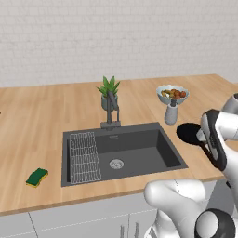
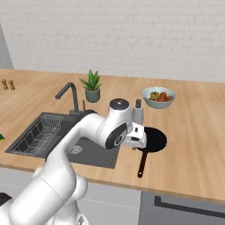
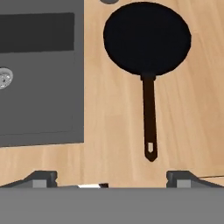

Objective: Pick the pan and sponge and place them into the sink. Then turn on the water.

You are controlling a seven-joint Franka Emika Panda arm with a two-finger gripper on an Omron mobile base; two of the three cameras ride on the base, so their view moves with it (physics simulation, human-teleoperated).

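Reading across the left base view from left to right: the sponge (image 1: 36,177) lies on the wooden counter (image 1: 37,121) well left of the sink (image 1: 139,153), near the front edge; the sink holds a wire rack (image 1: 84,157) at its left side and a round drain (image 1: 116,163), with the faucet (image 1: 110,108) and a potted plant (image 1: 109,91) behind it. Right of the basin come a grey bottle (image 1: 171,113), a bowl of food (image 1: 172,94), and the pan (image 1: 189,133), flat on the counter just beside the sink's right rim.

In the hand view the gripper (image 3: 111,178) hangs above the counter with its jaws spread wide and nothing between them; the pan's handle (image 3: 149,118) points toward it.

The pan is probably rigid and fairly heavy, its weight concentrated in the bowl. The thin straight handle is the only part narrow enough to grasp, and a hold close to the bowl should limit tipping.

Bare counter lies around the handle. The path to the basin is short, with only the sink rim to clear; the bottle stands just behind the pan.
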